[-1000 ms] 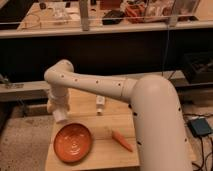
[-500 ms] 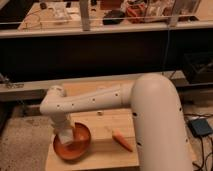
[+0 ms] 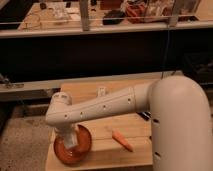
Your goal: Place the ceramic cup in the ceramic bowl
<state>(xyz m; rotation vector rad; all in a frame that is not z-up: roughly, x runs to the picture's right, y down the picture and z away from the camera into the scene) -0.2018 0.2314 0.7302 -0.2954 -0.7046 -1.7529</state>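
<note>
Near table [image 3: 80, 91] front-left edge: claw [image 3: 69, 142] closed, above ceramic bowl [image 3: 84, 145]; carrot [image 3: 122, 141] apart, rightward.

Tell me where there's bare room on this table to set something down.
Bare wood lies between bowl and carrot, and along the back edge left of the small white object. Front left is crowded: the gripper hangs shut over the bowl, the arm crossing above.
</note>
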